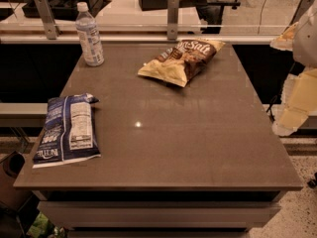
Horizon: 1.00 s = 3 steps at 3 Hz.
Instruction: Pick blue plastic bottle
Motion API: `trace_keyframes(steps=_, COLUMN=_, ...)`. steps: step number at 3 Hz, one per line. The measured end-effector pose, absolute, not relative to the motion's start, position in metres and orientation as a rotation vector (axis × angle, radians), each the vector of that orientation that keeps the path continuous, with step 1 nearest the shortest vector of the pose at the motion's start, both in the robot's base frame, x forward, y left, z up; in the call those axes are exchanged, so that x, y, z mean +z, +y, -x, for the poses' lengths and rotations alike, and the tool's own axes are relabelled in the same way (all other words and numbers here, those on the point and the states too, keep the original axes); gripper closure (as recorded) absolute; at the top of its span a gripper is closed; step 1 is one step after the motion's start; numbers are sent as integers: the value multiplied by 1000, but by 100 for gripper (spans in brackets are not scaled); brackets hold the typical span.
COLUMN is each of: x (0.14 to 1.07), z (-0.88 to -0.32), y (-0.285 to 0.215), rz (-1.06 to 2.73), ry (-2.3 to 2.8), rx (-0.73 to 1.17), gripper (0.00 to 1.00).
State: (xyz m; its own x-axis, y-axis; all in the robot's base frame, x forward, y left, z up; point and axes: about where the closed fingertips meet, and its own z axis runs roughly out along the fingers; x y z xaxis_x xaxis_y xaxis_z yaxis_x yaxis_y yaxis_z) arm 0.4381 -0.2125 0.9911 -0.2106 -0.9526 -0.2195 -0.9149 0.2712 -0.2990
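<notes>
The blue plastic bottle (89, 35) stands upright at the far left corner of the brown table (163, 138). It is clear, with a white cap and a pale blue-and-white label. My gripper (287, 125) hangs at the right edge of the view, just off the table's right side and far from the bottle. It holds nothing that I can see.
A flat blue-and-white snack bag (68, 129) lies at the table's left edge. A yellow-and-brown chip bag (182, 60) lies at the far middle. A glass railing with metal posts (172, 17) runs behind the table.
</notes>
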Motion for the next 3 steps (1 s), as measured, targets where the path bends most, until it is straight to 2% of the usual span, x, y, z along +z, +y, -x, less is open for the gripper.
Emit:
trace_keyframes(steps=2, x=993, z=-446, y=-204, rz=1639, ry=2168, rx=-147, gripper=0)
trace_keyframes(steps=3, x=991, z=-471, y=-175, rz=1519, ry=2087, rx=-97, gripper=0)
